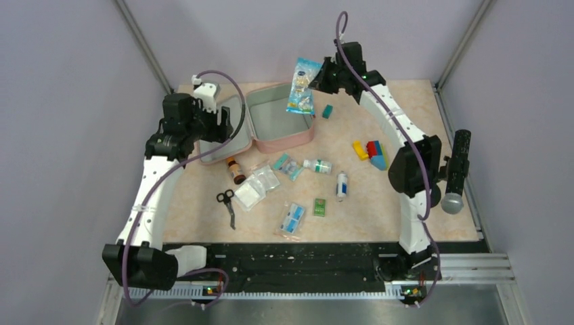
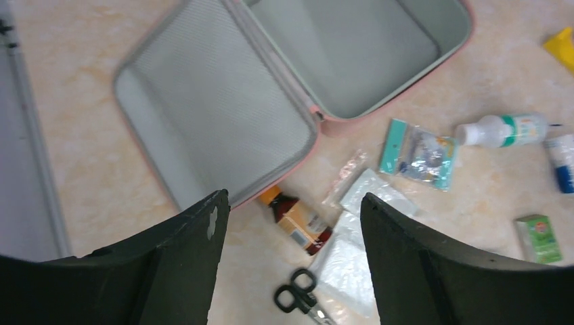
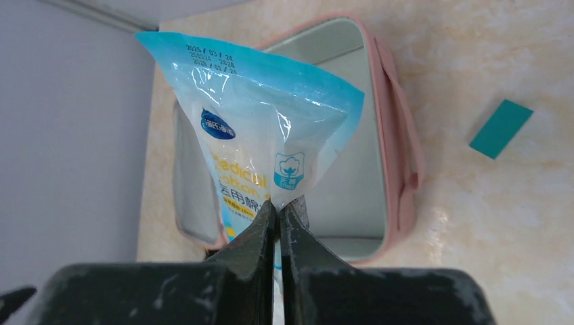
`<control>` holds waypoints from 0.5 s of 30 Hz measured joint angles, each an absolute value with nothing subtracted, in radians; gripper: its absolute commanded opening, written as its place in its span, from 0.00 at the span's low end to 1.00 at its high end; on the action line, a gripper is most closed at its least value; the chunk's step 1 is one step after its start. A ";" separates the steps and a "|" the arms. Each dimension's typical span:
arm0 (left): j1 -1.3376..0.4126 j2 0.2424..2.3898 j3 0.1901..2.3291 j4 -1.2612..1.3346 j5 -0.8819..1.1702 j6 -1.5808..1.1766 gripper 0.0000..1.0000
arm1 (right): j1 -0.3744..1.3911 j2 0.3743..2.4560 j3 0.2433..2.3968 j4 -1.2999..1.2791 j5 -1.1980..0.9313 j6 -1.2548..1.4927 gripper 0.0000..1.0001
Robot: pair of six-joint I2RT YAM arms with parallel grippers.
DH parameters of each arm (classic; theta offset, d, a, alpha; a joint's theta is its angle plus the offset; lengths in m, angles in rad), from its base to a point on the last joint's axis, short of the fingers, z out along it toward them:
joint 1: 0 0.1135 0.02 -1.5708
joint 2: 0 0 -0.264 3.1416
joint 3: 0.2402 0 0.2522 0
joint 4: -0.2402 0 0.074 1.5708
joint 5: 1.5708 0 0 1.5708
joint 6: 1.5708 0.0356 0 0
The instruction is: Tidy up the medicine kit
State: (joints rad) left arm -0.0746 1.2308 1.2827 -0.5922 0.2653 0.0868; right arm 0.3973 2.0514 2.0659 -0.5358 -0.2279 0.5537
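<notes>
The pink medicine kit (image 1: 291,142) lies open at the back of the table, grey-green lining up; it also shows in the left wrist view (image 2: 203,122) and the right wrist view (image 3: 399,156). My right gripper (image 3: 279,206) is shut on a blue cotton-swab bag (image 3: 257,128) and holds it above the kit's tray; the bag also shows in the top view (image 1: 302,86). My left gripper (image 2: 294,203) is open and empty above the kit's lid (image 1: 223,135), over a brown bottle (image 2: 298,223).
Loose on the table: scissors (image 1: 227,202), clear packets (image 1: 256,187), a white bottle (image 1: 317,165), a white-blue tube (image 1: 342,184), a green box (image 1: 320,207), a blue packet (image 1: 292,218), a teal block (image 1: 327,111) and coloured blocks (image 1: 371,152).
</notes>
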 measured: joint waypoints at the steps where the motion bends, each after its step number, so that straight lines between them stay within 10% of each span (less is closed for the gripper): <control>1: -0.075 1.219 1.284 -0.599 0.238 0.111 0.76 | 0.401 2.086 2.109 -0.536 -0.218 0.590 0.00; 15: -0.075 1.127 1.311 -0.790 -0.010 0.297 0.77 | 0.529 2.442 2.373 -0.527 -0.099 1.074 0.00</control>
